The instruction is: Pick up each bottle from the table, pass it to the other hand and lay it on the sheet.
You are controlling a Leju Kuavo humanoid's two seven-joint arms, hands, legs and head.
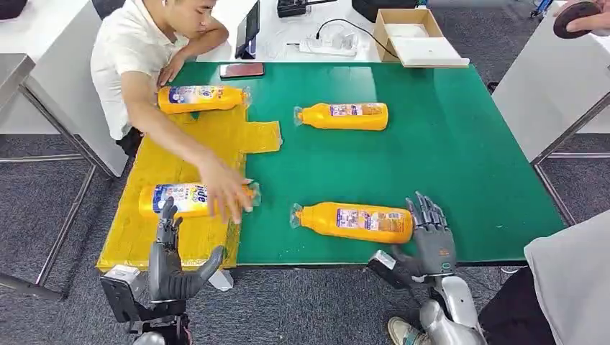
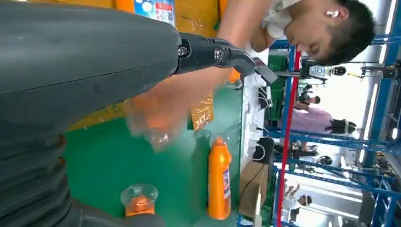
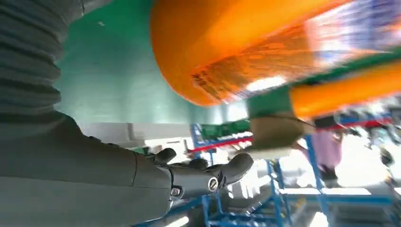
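1. Fingers of the right hand stand spread and upright at the base of the nearest table bottle, holding nothing; whether they touch it I cannot tell.
2. Left hand hangs at the table's near edge, thumb out, fingers apart and empty, just below the sheet bottle.
3. To grasp well, the right hand should wrap the bottle's middle, palm over the label, before lifting.
4. A person's hand rests on the sheet bottle; the yellow sheet also carries a far bottle.
5. Another table bottle lies further back on the green table.
6. Beyond, a cardboard box sits open with a white packet inside.
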